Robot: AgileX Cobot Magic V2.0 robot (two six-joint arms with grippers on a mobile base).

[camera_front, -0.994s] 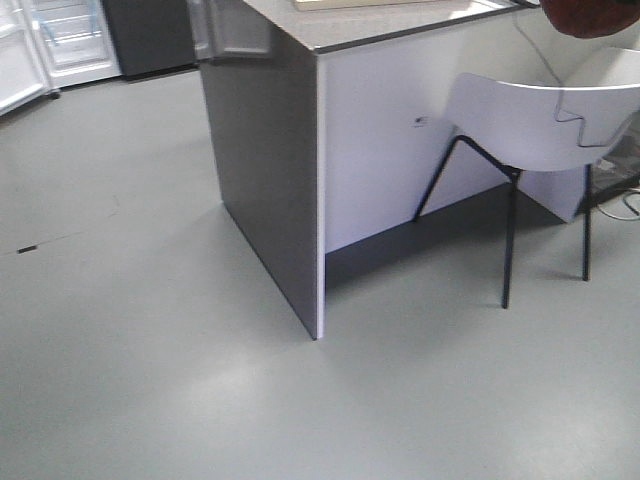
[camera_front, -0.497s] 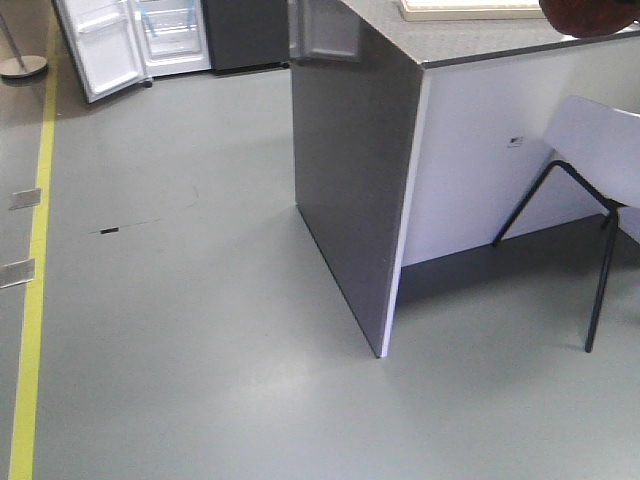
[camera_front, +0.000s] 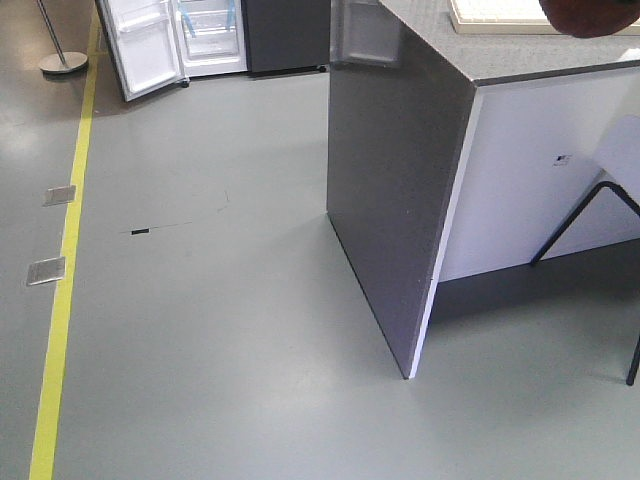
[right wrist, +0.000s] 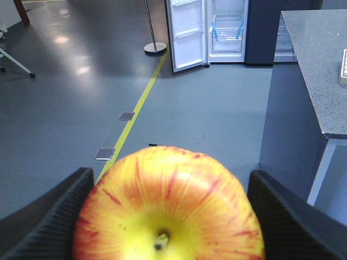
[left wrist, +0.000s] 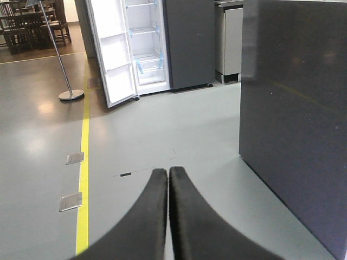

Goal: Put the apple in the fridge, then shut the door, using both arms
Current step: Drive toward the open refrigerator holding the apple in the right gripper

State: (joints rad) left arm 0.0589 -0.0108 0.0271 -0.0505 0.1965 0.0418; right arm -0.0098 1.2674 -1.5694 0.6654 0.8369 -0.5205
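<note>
Floor (camera_front: 250, 300) fills most of the front view. It is grey, with a yellow line (camera_front: 65, 280) down its left side. Far off at the top stands the fridge (camera_front: 212, 35), white inside, with its door (camera_front: 145, 50) wide open. A big grey counter (camera_front: 395, 190) is on the right, and part of a chair (camera_front: 622, 165) shows beside it. A dark red lump (camera_front: 590, 15) sits in the top right corner; I cannot tell what it is.

From the left wrist, the left gripper (left wrist: 167, 172) has its two black fingers (left wrist: 146, 216) pressed together. Past them the open fridge is far across the floor, near a pole (left wrist: 71, 95) on a round foot.

From the right wrist, the right gripper (right wrist: 169, 174) pinches the apple (right wrist: 168, 211), one finger on each side. The apple is red and yellow, with its stem toward the camera. It is well apart from the fridge, which stands far off with its door open.
</note>
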